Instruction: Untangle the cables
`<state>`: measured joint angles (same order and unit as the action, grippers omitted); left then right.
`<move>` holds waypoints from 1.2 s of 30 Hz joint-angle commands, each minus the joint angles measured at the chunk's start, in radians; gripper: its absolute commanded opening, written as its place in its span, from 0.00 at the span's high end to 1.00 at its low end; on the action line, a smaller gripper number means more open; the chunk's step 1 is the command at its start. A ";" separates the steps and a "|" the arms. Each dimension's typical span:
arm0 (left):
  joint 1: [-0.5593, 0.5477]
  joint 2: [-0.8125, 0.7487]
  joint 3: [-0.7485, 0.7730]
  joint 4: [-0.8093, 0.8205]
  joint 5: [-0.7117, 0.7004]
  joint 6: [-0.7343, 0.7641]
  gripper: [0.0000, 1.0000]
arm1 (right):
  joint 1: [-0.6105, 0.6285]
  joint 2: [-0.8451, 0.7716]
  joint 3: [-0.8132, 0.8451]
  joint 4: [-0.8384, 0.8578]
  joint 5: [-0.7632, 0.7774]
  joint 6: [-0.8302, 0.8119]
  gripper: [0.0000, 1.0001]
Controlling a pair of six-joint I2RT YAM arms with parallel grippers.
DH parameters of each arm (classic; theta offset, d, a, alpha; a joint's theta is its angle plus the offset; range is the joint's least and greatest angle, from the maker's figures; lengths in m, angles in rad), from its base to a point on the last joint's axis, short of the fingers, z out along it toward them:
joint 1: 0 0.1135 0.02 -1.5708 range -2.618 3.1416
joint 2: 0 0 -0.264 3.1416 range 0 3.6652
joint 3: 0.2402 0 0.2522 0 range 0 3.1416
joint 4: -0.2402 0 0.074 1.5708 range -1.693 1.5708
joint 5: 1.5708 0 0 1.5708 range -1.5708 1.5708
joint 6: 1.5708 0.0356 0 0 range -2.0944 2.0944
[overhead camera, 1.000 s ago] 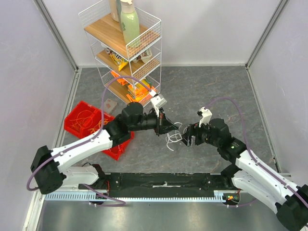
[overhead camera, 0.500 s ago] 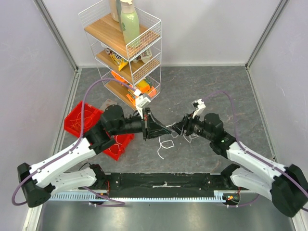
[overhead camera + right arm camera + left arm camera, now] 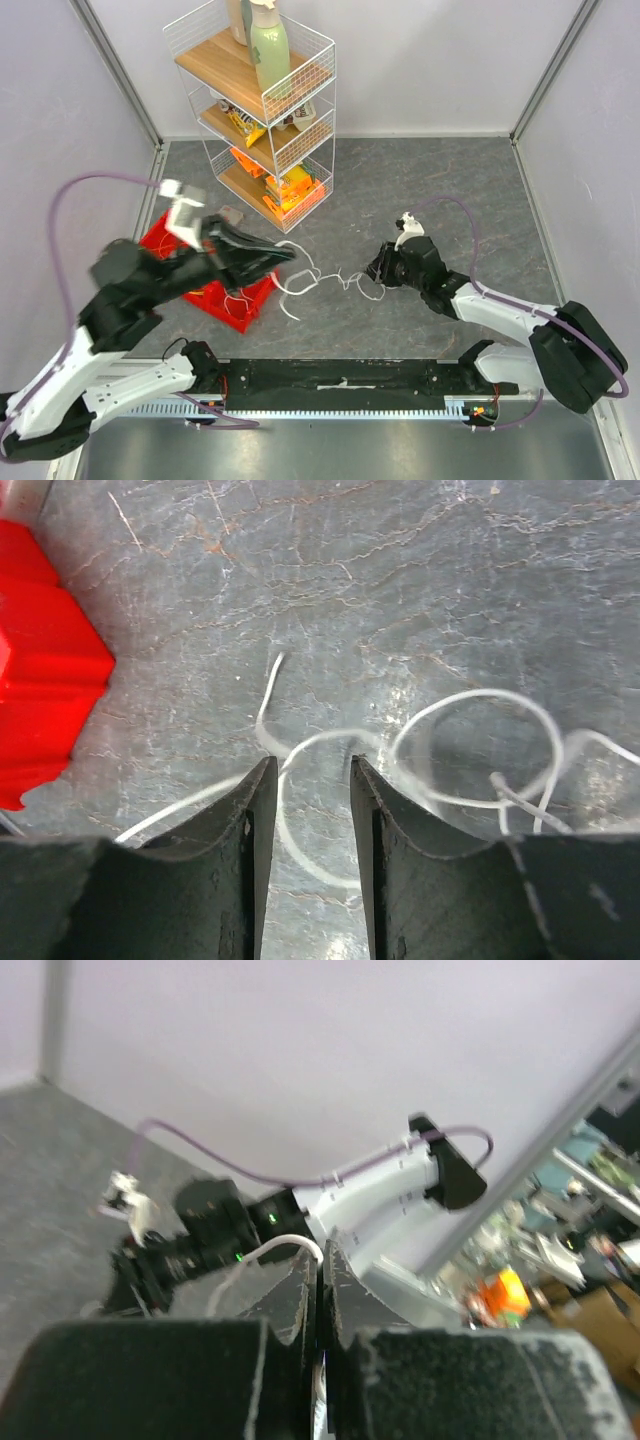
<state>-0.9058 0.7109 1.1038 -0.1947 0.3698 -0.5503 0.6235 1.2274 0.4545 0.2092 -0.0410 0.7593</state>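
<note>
The cables (image 3: 322, 276) are thin white wires, pulled out in loose loops across the grey floor between the two arms. My left gripper (image 3: 288, 253) is raised and shut on one white cable (image 3: 290, 1243), which arches out from between its fingertips (image 3: 322, 1252). My right gripper (image 3: 377, 268) is low over the other end of the strand. Its jaws stand apart in the right wrist view (image 3: 308, 767), with a white loop (image 3: 300, 825) lying on the floor between them, not pinched. More white loops (image 3: 478, 748) curl just to the right.
A red bin (image 3: 252, 303) holding thin orange and pale wires sits under the left arm; its corner (image 3: 40, 670) shows in the right wrist view. A white wire shelf rack (image 3: 270, 120) with a green bottle (image 3: 268, 50) stands at the back left. Walls close in on three sides.
My left arm has swung left and up with the white cable, drawing the tangle out into a long strand. My right gripper has dropped to the floor and its jaws have narrowed.
</note>
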 commanded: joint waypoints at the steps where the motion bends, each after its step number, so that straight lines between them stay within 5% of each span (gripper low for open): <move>1: -0.004 -0.073 0.109 -0.218 -0.282 0.125 0.98 | -0.002 -0.058 -0.010 -0.066 0.061 -0.086 0.58; 5: -0.002 -0.109 0.140 -0.299 -0.424 0.164 0.98 | -0.002 -0.077 -0.033 -0.054 0.044 -0.097 0.56; 9: -0.002 -0.129 0.201 -0.359 -0.518 0.184 0.98 | -0.002 -0.051 -0.027 -0.041 -0.011 -0.107 0.42; 14: -0.002 -0.157 0.205 -0.292 -0.461 0.165 0.98 | 0.010 0.012 -0.001 0.015 -0.138 -0.167 0.26; 20: -0.002 -0.162 0.202 -0.273 -0.396 0.128 0.98 | 0.126 0.084 0.098 -0.154 0.079 -0.198 0.18; 24: -0.002 -0.169 0.237 -0.275 -0.420 0.162 0.98 | 0.186 0.133 0.099 -0.208 0.240 -0.138 0.29; 31: -0.002 -0.108 0.529 -0.347 -0.459 0.317 0.98 | 0.200 0.113 0.053 -0.309 0.482 0.001 0.47; 36: -0.001 -0.071 0.691 -0.367 -0.509 0.401 0.98 | 0.121 0.023 0.020 -0.353 0.564 0.066 0.75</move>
<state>-0.9058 0.6018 1.7016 -0.5510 -0.0868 -0.2741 0.8070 1.3235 0.5030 -0.0734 0.3813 0.7433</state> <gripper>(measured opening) 0.040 0.334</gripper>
